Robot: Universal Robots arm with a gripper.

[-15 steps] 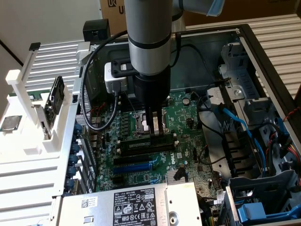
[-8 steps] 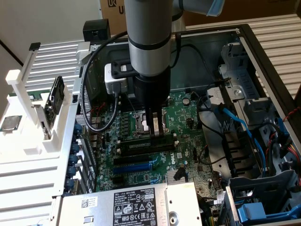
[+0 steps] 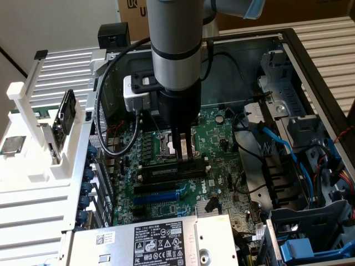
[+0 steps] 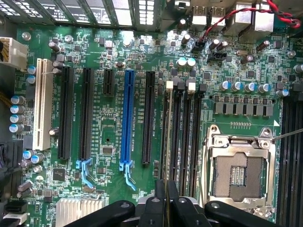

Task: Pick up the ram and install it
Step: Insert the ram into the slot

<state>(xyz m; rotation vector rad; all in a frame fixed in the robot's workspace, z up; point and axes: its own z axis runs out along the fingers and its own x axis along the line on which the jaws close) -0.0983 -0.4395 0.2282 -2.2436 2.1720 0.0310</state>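
My gripper (image 3: 183, 157) reaches down into the open computer case onto the motherboard (image 3: 222, 141), just in front of the silver CPU socket (image 3: 164, 147). Its black fingers (image 4: 156, 205) stand pressed close together on a thin edge. That edge lines up with the ram (image 4: 166, 142), which shows edge-on as a narrow strip in the memory slot nearest the long black expansion slot. In the exterior view the ram (image 3: 166, 173) shows as a long stick lying along that slot, right below the fingertips. The other memory slots (image 4: 188, 137) beside it are black and bare.
An open CPU socket (image 4: 239, 172) lies beside the memory slots and a blue expansion slot (image 4: 127, 118) on the other side. A white rack (image 3: 33, 166) holding a silver CPU chip (image 3: 12, 145) stands at the exterior view's left. Blue cables (image 3: 277, 145) and drive cages crowd the right; the power supply (image 3: 161, 238) is in front.
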